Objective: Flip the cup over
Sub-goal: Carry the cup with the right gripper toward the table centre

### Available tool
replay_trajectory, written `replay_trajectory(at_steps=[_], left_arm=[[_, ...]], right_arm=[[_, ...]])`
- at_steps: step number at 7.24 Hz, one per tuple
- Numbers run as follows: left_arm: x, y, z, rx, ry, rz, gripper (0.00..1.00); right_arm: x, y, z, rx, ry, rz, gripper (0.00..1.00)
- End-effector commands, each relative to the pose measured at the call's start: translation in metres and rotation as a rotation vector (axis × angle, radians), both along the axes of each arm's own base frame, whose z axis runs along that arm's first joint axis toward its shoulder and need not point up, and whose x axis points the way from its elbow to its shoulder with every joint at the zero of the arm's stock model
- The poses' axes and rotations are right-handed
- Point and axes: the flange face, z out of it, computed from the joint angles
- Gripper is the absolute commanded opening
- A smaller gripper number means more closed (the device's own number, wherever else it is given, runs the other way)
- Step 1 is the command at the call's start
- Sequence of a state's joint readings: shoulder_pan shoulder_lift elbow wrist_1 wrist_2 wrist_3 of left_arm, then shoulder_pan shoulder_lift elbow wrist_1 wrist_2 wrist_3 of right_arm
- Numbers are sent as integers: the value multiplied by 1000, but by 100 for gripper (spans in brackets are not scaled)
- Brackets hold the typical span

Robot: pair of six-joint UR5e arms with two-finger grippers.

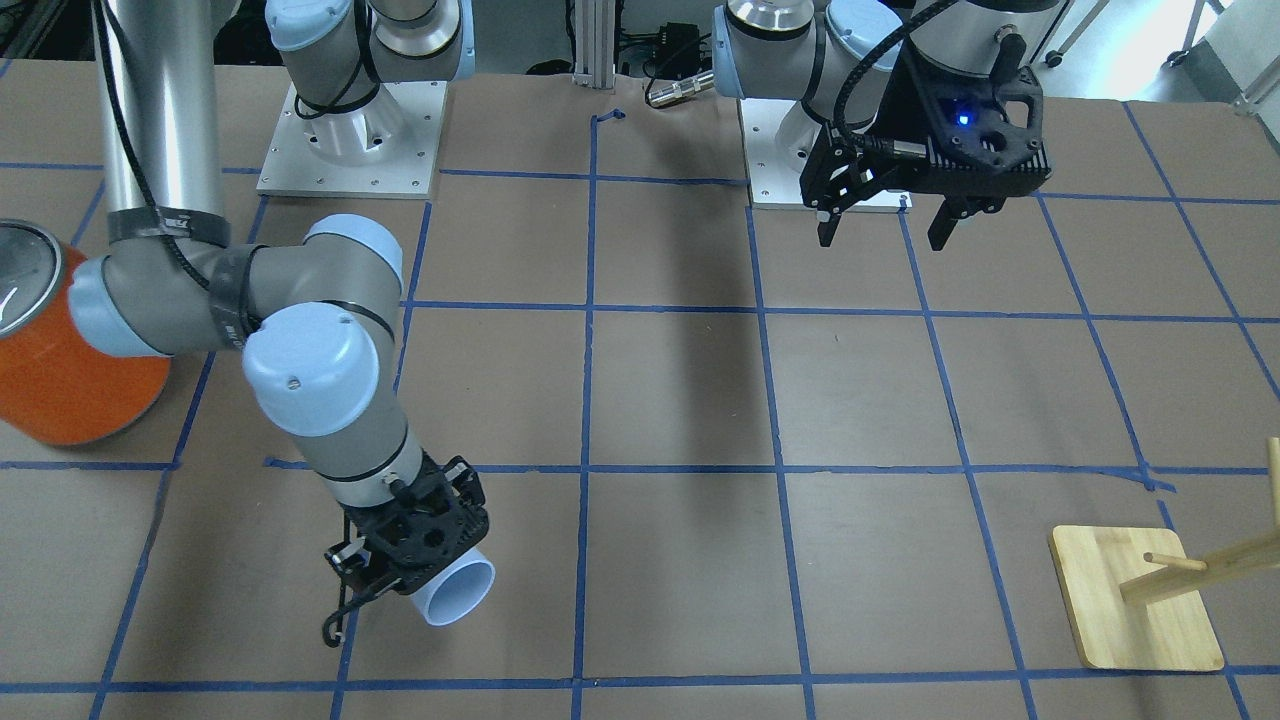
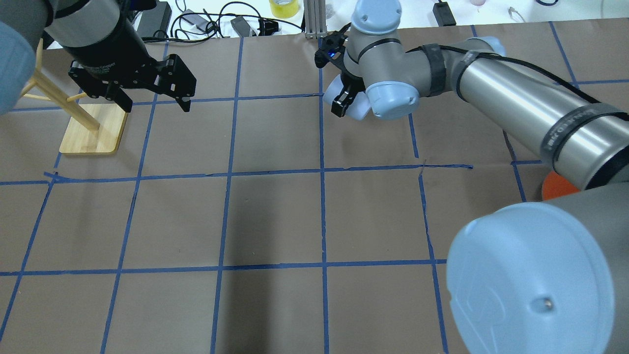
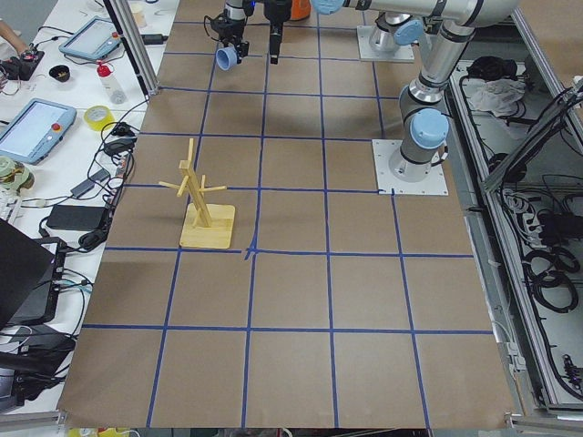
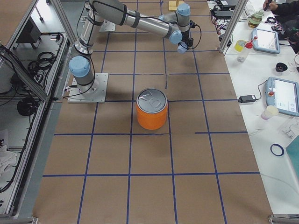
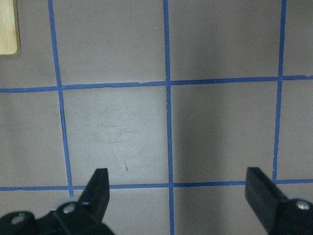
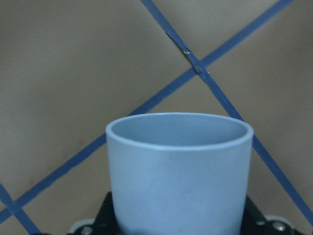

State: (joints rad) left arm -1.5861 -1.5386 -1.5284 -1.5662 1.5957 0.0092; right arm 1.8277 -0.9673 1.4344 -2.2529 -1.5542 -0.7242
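Note:
The cup point(image 1: 458, 594) is a small pale blue tumbler. My right gripper point(image 1: 425, 578) is shut on it near its base and holds it tipped on its side above the table, rim toward the front edge. In the right wrist view the cup point(image 6: 179, 171) fills the lower frame with its open rim toward the top of the picture. It also shows in the overhead view point(image 2: 333, 89). My left gripper point(image 1: 885, 228) is open and empty, hovering near its base plate; its fingers point(image 5: 99, 188) stand wide apart over bare table.
A large orange can point(image 1: 70, 375) with a silver top stands behind the right arm's elbow, also in the exterior right view point(image 4: 152, 112). A wooden peg stand point(image 1: 1135, 598) sits at the table's left end point(image 2: 93, 133). Blue tape lines grid the brown table.

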Motion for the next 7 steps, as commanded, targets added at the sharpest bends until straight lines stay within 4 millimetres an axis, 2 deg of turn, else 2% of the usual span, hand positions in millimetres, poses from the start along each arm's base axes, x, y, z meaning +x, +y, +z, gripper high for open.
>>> replay_trajectory(at_steps=[1,3,4,7], left_arm=[[0,0,-1,1,0,0,100],[0,0,-1,1,0,0,100],[1,0,-1,1,0,1,100],[0,0,-1,1,0,0,100]], right_arm=[[78,28,-21,-28,148,197,2],[114,52,-26,-36,179,289,2],[125,60,-29,-34,176,310,3],[138,75,-44,-2,172,473,3]])
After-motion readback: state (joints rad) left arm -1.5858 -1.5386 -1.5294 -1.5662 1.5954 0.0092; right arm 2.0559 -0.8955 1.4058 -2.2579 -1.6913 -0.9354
